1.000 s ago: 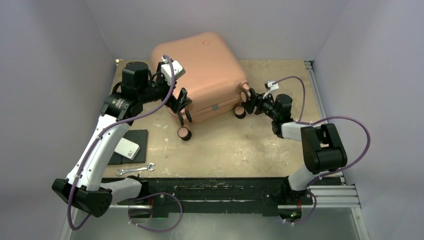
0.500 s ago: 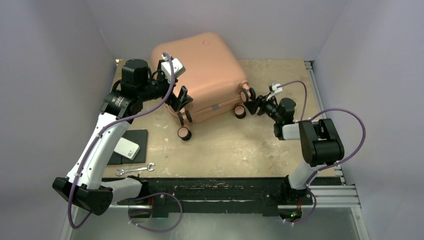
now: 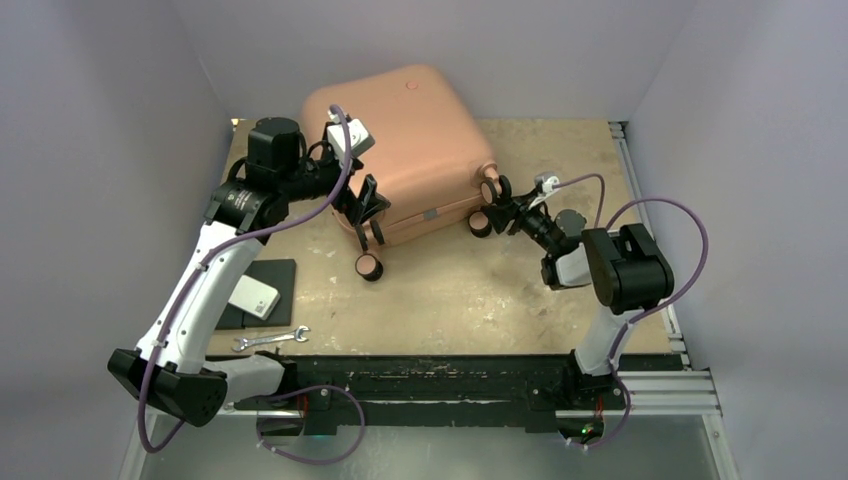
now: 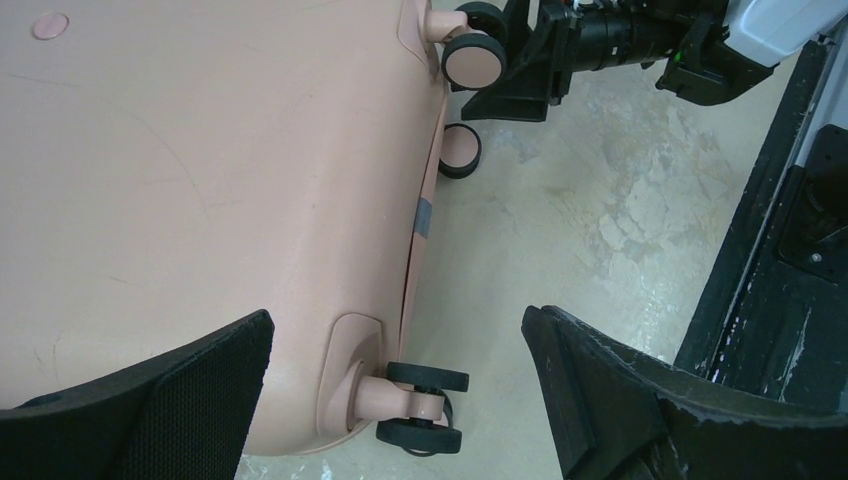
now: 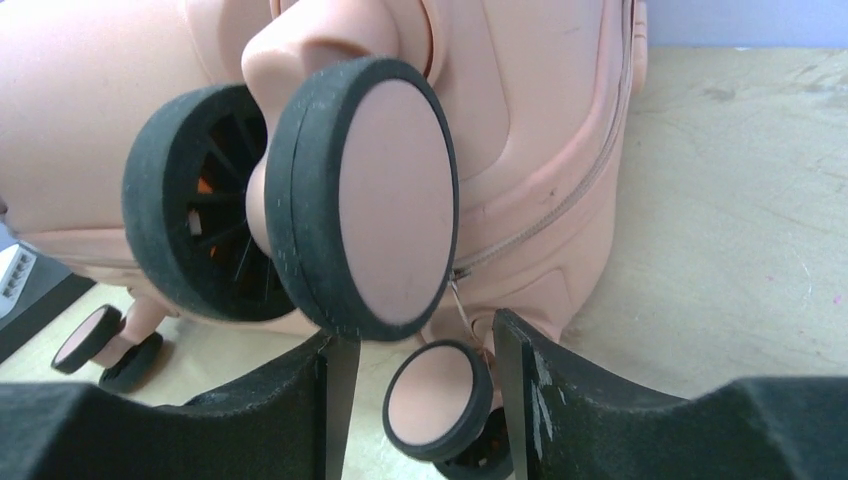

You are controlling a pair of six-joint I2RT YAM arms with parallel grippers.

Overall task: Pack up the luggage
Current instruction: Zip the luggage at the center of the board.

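Observation:
The luggage [image 3: 420, 140] is a closed salmon-pink hard-shell suitcase lying flat at the back of the table. My left gripper [image 3: 365, 212] is open wide at its near left corner. In the left wrist view one finger [image 4: 180, 410] lies over the shell [image 4: 200, 150], the other over the table, with a corner wheel [image 4: 425, 405] between them, untouched. My right gripper [image 3: 497, 203] is at the suitcase's right end, partly open. Its fingertips [image 5: 335, 400] frame a small lower wheel [image 5: 440, 400] beyond them. A large upper wheel [image 5: 370, 200] sits just above the left fingertip. A zipper pull [image 5: 460, 300] hangs between the wheels.
A flat black pad with a white box [image 3: 252, 297] lies at the near left, with a silver wrench [image 3: 270, 340] in front of it. Grey walls close in on three sides. A metal rail [image 3: 640, 200] runs along the table's right edge.
The right arm's elbow swung left and nearer the suitcase, with the gripper staying at the wheels and its jaws narrowing a little. The left arm barely moved.

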